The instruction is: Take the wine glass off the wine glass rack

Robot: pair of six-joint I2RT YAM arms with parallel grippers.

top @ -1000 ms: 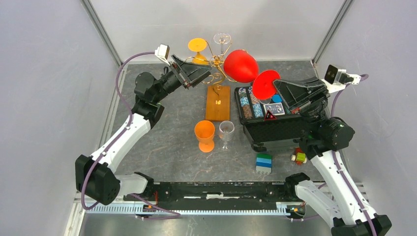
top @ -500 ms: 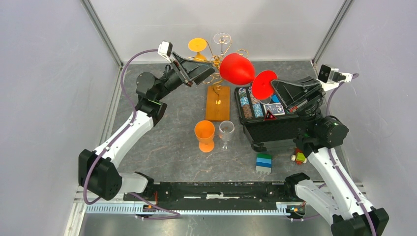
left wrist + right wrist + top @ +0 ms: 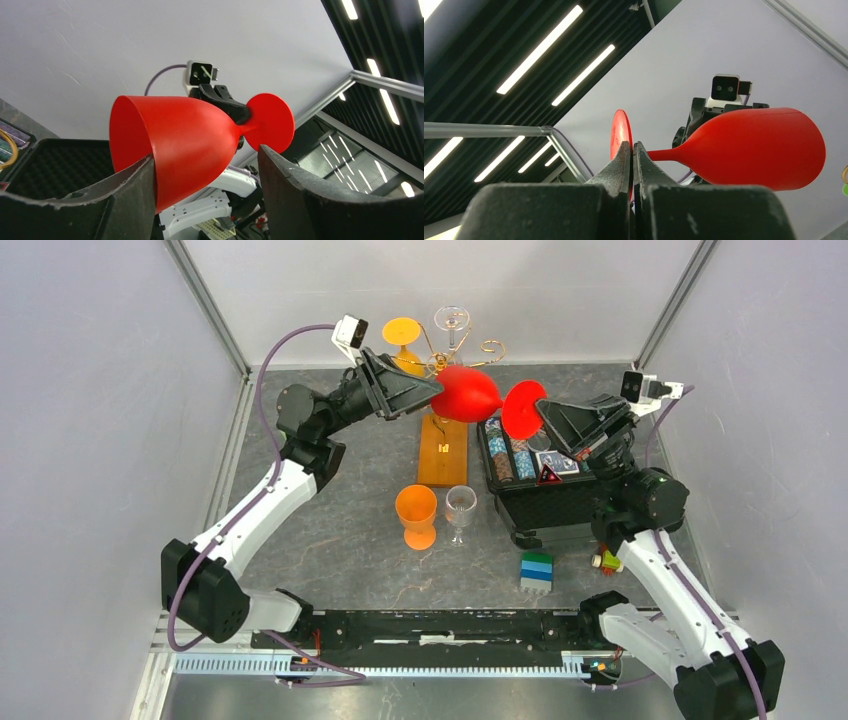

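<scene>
A red wine glass (image 3: 465,392) lies on its side in the air, just off the gold wire rack (image 3: 440,362) with its orange-brown wooden base (image 3: 443,448). My right gripper (image 3: 540,412) is shut on the glass's round foot (image 3: 620,132), at the fingertips (image 3: 631,145); the bowl (image 3: 759,147) points away. My left gripper (image 3: 435,390) is open, its jaws on either side of the bowl (image 3: 180,145); the left finger (image 3: 135,185) lies against the bowl's rim. An orange glass (image 3: 402,332) and a clear glass (image 3: 452,320) hang on the rack.
An orange goblet (image 3: 416,512) and a clear glass (image 3: 460,508) stand in front of the base. An open black case (image 3: 560,502) with chips and cards sits under the right arm. Stacked blue-green blocks (image 3: 537,570) and a small toy (image 3: 606,560) lie in front of it.
My right gripper has carried the red glass slightly to the left, toward my left gripper. My left gripper has risen and come round the bowl.
</scene>
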